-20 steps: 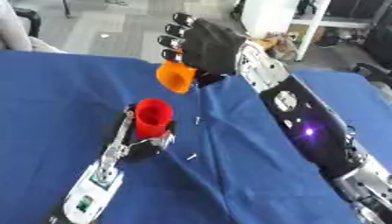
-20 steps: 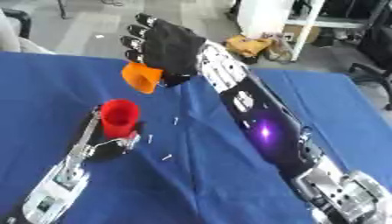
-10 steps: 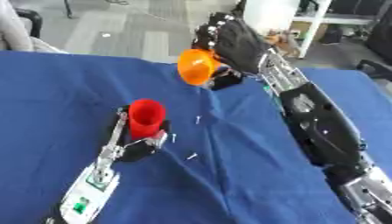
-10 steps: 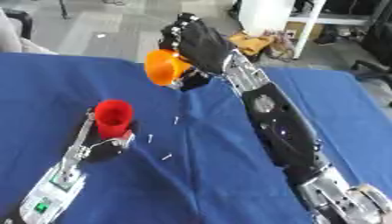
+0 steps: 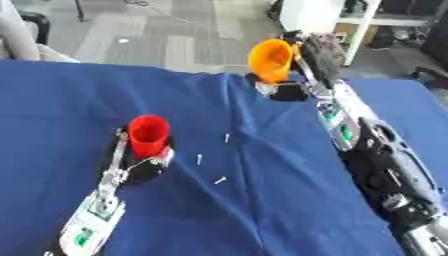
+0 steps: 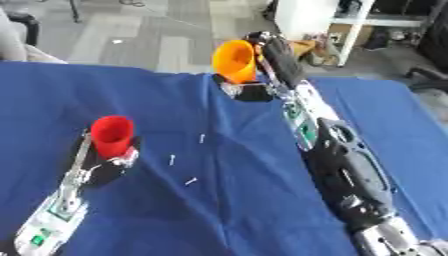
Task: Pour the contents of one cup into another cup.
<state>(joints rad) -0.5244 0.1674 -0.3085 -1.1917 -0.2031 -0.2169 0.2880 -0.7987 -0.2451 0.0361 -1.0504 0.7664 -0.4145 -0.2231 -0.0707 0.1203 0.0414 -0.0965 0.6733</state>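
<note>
Blue cloth (image 5: 262, 200) over table: soft, matt, with folds and creases. Orange cup (image 5: 270, 60): smooth plastic look, slight shine. Red cup (image 5: 148, 135): smooth plastic look, matt. Right hand (image 5: 319, 52) around orange cup: dark, hard, a bit shiny. Right arm (image 6: 341, 170): black glossy shell, silver metal parts. Left hand (image 5: 144, 165) around red cup: black with silver metal bits. Left arm (image 5: 96, 215): pale silver, smooth. Small white bits (image 5: 219, 180) on cloth: material unclear.
</note>
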